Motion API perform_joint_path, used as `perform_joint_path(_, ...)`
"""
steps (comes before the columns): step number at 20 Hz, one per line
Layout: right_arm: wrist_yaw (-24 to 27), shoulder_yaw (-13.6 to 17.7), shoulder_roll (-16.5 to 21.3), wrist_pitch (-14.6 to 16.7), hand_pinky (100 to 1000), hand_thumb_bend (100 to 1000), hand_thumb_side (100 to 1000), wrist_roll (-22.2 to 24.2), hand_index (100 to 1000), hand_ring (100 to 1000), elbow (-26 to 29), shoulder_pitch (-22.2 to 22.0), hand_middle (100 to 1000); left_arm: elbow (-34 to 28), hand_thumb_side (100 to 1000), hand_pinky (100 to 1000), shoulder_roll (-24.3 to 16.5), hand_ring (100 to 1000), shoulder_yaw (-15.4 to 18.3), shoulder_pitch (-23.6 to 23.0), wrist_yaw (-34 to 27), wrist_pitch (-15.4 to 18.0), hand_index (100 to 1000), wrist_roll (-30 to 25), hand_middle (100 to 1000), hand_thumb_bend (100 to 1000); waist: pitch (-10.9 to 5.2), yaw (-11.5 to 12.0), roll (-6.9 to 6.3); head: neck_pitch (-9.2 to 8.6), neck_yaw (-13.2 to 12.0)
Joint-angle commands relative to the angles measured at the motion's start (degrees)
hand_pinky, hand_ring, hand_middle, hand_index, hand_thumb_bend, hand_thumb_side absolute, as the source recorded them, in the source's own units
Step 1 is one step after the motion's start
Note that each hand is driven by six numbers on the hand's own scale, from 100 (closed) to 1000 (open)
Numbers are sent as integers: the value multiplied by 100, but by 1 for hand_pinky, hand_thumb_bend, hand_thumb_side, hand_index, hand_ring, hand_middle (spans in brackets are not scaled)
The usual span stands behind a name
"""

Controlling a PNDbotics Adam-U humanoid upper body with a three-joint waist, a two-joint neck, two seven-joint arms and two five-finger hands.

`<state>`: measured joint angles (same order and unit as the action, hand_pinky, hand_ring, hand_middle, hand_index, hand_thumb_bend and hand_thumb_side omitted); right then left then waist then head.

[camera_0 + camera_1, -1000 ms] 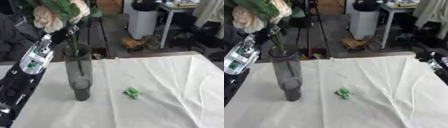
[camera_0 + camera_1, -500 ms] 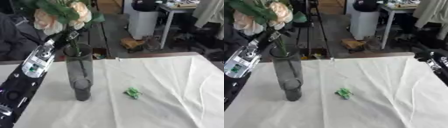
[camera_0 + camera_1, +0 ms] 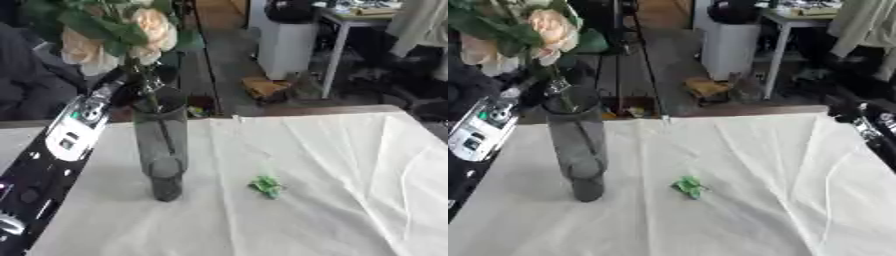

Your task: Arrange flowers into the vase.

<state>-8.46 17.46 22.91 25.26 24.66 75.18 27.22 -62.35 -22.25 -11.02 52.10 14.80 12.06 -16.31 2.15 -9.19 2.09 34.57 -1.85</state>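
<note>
Left eye view: vase (image 3: pixel 164 145), flowers (image 3: pixel 118 30), no readable writing.

I see the vase (image 3: pixel 164 150) standing left on the table (image 3: pixel 332 200), flowers (image 3: pixel 118 32) over it, scrap (image 3: pixel 266 186) to its right.

A tall smoky-grey glass vase (image 3: pixel 164 150) stands upright on a white tablecloth (image 3: pixel 332 165), left of the cloth's middle. A bunch of flowers (image 3: pixel 118 30) with peach and cream blooms and dark green leaves sits above the vase's mouth, its stems reaching down inside the glass. The robot's left arm (image 3: pixel 52 160), black with a silver panel, rises from the lower left corner beside the vase and ends at the stems just above the vase's rim; the left hand (image 3: pixel 122 82) there is blurred and partly hidden by leaves. A small green scrap (image 3: pixel 266 186) lies on the cloth to the right of the vase's base, apart from it
</note>
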Motion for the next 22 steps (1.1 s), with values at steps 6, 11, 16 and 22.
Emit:
perform_joint_path(6,30,42,123,30,799,100,864,-12,760,805,83,96,660,-135,804,606,-269,434,132,151,-220,-262,491,372,269,472,-65,12,18,-63,33)
perform_joint_path(11,25,42,130,30,799,100,864,-14,760,805,78,95,661,-286,765,580,-387,381,175,215,-316,-468,457,433,214,417,-73,24,17,-53,41)
perform_joint_path(16,21,41,124,30,799,100,863,-13,760,805,79,96,661,-395,763,584,-452,384,140,245,-263,-498,462,261,217,418,-80,29,18,-58,40)
perform_joint_path(22,19,46,122,22,799,100,863,-17,759,804,86,93,661,-488,747,589,-535,381,133,297,-143,-443,462,82,215,421,-87,23,12,-50,50)
